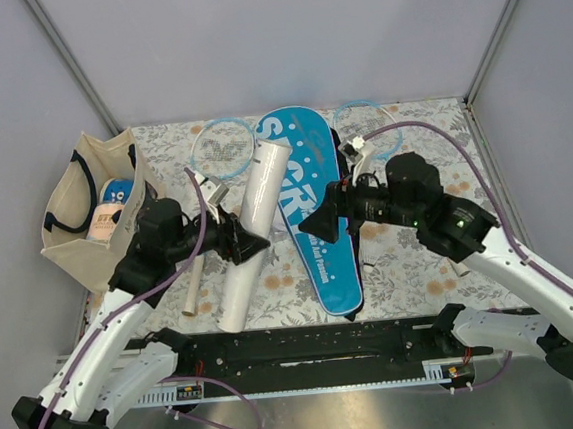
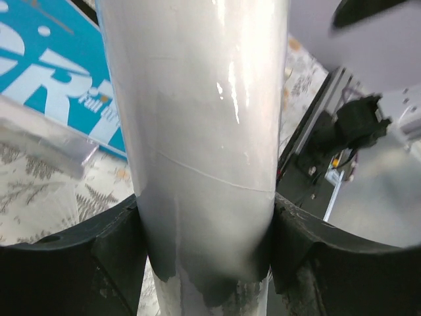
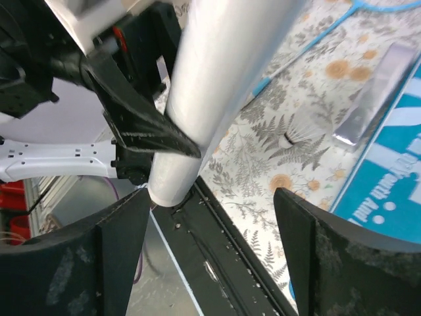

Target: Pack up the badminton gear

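Note:
The long white tube (image 1: 264,181) is held slanted above the floral table, its near end at the black rail. My left gripper (image 1: 257,244) is shut on the tube (image 2: 204,131), one finger pressed on each side (image 2: 207,243). The blue "SPORT" cover (image 1: 316,187) lies just right of it. My right gripper (image 1: 309,222) hovers open over the cover's left edge, with nothing between its fingers (image 3: 210,243). Two light-blue rackets (image 1: 222,147) (image 1: 369,127) lie at the back. A small white shuttlecock (image 3: 299,137) rests on the cloth between the tube (image 3: 223,79) and the cover (image 3: 388,191).
A beige tote bag (image 1: 65,209) with black handles stands at the left, with packets inside. A white racket handle (image 1: 192,283) lies left of the tube. The black rail (image 1: 318,342) runs along the near edge. Grey walls close in the back and sides.

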Available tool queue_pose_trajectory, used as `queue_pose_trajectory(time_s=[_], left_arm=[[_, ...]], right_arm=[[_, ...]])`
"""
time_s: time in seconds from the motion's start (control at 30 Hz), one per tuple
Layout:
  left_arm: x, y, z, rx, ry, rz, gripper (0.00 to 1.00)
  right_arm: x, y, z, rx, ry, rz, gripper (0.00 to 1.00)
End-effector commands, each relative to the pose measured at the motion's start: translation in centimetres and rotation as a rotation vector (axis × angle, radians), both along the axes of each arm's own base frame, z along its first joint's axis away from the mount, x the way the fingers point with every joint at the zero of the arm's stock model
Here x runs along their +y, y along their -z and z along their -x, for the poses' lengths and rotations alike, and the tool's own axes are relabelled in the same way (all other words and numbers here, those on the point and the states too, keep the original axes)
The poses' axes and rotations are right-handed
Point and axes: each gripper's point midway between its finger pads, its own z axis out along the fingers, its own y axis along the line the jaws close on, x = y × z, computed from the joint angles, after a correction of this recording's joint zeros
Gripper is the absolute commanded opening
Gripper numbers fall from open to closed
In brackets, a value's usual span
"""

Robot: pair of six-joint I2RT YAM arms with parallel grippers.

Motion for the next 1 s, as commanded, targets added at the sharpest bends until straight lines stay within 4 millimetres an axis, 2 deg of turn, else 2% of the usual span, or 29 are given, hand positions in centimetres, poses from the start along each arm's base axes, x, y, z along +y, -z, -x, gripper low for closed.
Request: queue_pose_trajectory(time_s=[0.0, 0.13, 0.37, 0.63, 0.97], left_arm=[[1.0, 1.0, 0.9, -0.129, 0.031, -0.119, 0.48], [1.0, 1.6, 1.7, -0.228, 0.053, -0.154, 0.48], [1.2, 1.9, 2.2, -0.368, 0.069, -0.168, 0.47], [0.8, 2.1, 2.8, -0.377, 0.111, -0.155, 0.46], [0.5, 2.3, 3.1, -0.383, 0.142, -0.145, 0.46]], right_arm=[[-3.0, -3.4, 0.1, -0.116, 0.001, 0.107, 0.79], [-3.6, -8.2, -0.1, -0.21, -0.008, 0.087, 0.66], [-2.3, -11.5, -0.1, -0.208, -0.104, 0.049, 0.63], [0.2, -10.7, -0.3, -0.15, -0.229, 0.045, 0.61], [1.2, -9.6, -3.5, -0.169, -0.199, 0.087, 0.61]])
